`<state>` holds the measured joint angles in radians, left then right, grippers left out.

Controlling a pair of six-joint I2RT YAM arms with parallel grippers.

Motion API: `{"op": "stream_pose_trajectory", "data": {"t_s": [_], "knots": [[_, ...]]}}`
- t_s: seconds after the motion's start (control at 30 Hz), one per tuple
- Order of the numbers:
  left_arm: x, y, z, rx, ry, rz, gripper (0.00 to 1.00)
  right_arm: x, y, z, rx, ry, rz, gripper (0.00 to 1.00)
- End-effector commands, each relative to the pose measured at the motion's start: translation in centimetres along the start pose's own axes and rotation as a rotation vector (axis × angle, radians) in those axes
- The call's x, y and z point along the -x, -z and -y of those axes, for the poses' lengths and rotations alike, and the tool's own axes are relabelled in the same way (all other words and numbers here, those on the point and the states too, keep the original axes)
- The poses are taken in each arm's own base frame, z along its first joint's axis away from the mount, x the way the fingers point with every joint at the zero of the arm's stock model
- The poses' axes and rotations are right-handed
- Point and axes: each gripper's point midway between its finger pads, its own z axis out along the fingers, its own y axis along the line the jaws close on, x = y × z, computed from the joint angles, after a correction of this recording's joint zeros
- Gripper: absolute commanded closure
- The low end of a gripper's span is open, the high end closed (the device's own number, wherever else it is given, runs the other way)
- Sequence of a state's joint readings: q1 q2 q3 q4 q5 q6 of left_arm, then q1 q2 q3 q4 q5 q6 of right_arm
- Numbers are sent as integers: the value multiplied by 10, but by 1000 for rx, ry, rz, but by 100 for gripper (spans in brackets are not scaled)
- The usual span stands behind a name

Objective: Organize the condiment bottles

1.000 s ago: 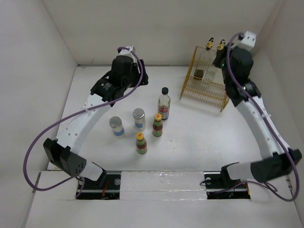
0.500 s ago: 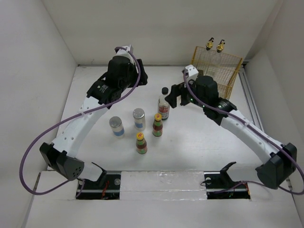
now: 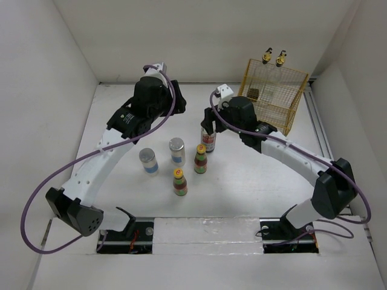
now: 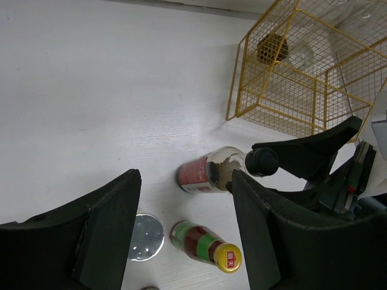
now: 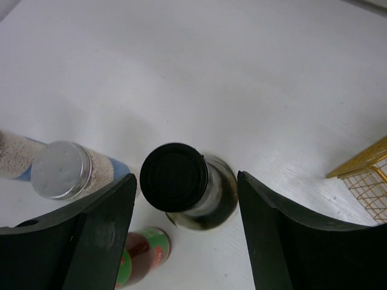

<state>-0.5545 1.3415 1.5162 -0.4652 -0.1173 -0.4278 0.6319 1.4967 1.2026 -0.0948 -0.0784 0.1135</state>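
Observation:
The black-capped bottle (image 5: 174, 176) with a red-white label (image 3: 208, 142) stands mid-table. My right gripper (image 5: 184, 199) hangs over it, open, one finger on each side of the cap with gaps showing. Near it stand two yellow-capped bottles (image 3: 200, 158) (image 3: 179, 181) and two silver-lidded jars (image 3: 176, 151) (image 3: 148, 161). Two gold-capped bottles (image 3: 266, 57) (image 3: 281, 58) stand in the basket. My left gripper (image 4: 184, 205) is open and empty, raised behind the group (image 3: 177, 101). It looks down on the black-capped bottle (image 4: 208, 172) and one yellow-capped bottle (image 4: 205, 244).
The yellow wire basket (image 3: 269, 99) lies at the back right with a small dark object (image 3: 254, 92) inside. White walls close in the table on the left, back and right. The right gripper's fingers (image 4: 314, 151) show in the left wrist view.
My right arm swung from the basket at the back right down to the black-capped bottle, and its jaws opened from shut. The left arm barely shifted. No bottle moved.

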Motion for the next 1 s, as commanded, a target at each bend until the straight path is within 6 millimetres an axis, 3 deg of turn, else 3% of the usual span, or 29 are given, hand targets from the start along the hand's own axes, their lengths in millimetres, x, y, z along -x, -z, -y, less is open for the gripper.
{"op": "stream_pose_trajectory", "data": {"t_s": [0.0, 0.1, 0.13, 0.17, 0.23, 0.27, 0.37, 0.4, 0.47, 0.53, 0.57, 0.6, 0.63, 0.7, 0.73, 0.77, 0.97], "knots": [[8, 11, 6, -43, 15, 31, 43, 36, -9, -9, -31, 20, 149, 27], [2, 8, 6, -48, 13, 18, 43, 42, -15, -9, -62, 33, 159, 27], [2, 8, 6, -48, 13, 17, 43, 35, -20, -11, -65, 47, 143, 29], [2, 8, 6, -48, 13, 17, 43, 37, -22, -16, -63, 50, 146, 52], [2, 8, 6, -48, 13, 17, 43, 39, -26, -19, -63, 53, 148, 67], [2, 8, 6, -48, 13, 17, 43, 44, -25, -17, -82, 51, 160, 81], [1, 9, 3, -39, 13, 20, 43, 62, -10, -17, -95, 26, 204, 94], [1, 9, 3, -39, 13, 21, 43, 91, 9, -22, -84, 21, 273, 96], [2, 9, 1, -31, 4, 25, 43, 126, 36, -15, -117, 8, 354, 97], [12, 13, 6, -43, 8, 48, 43, 180, 81, -9, -140, -9, 470, 98], [12, 13, 6, -43, 8, 48, 43, 197, 97, -2, -157, -15, 503, 100], [17, 15, 8, -50, 10, 60, 43, 207, 113, 19, -205, -32, 516, 100], [19, 14, 9, -50, 1, 61, 43, 234, 141, 22, -209, -34, 582, 100], [19, 14, 9, -50, 1, 61, 43, 250, 168, 50, -285, -42, 613, 100], [19, 14, 9, -50, 1, 61, 43, 246, 173, 59, -305, -43, 581, 100], [17, 10, 9, -46, 0, 53, 43, 256, 187, 66, -324, -43, 600, 100], [24, 8, 11, -41, 2, 68, 43, 263, 238, 148, -543, -83, 631, 100]]}}
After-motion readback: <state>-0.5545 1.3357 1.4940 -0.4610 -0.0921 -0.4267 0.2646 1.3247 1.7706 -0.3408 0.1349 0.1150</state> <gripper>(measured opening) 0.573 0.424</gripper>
